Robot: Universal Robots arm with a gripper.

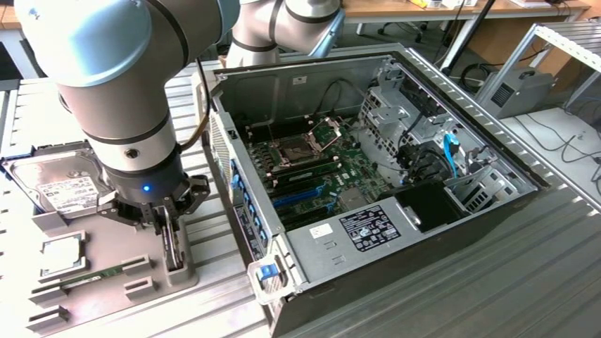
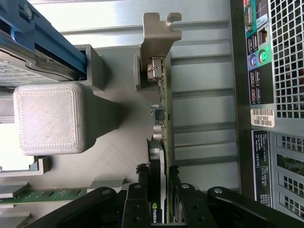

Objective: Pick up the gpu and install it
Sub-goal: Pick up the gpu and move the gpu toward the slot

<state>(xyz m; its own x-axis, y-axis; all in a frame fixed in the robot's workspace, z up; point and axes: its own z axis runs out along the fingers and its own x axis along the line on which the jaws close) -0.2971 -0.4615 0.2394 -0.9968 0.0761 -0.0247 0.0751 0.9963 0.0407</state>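
The gpu [image 1: 173,248] is a thin dark card standing on edge in a grey slotted holder [image 1: 179,271] on the fixture tray, at the exterior view's left beside the open computer case. My gripper [image 1: 163,224] hangs straight down over it. In the wrist view the gpu [image 2: 164,95] is seen edge-on, with its tan-silver bracket [image 2: 159,35] at the end away from the fingers. The gripper [image 2: 158,170] has one black finger on each flat side of the card, shut on it. The card's lower edge still sits in the holder.
The open computer case [image 1: 488,158] lies on its side at the exterior view's right, motherboard [image 1: 314,172] exposed. On the tray are a hard drive [image 1: 61,186], a processor [image 1: 58,253] and a green RAM stick [image 1: 89,276]. A grey block [image 2: 50,118] stands near the card.
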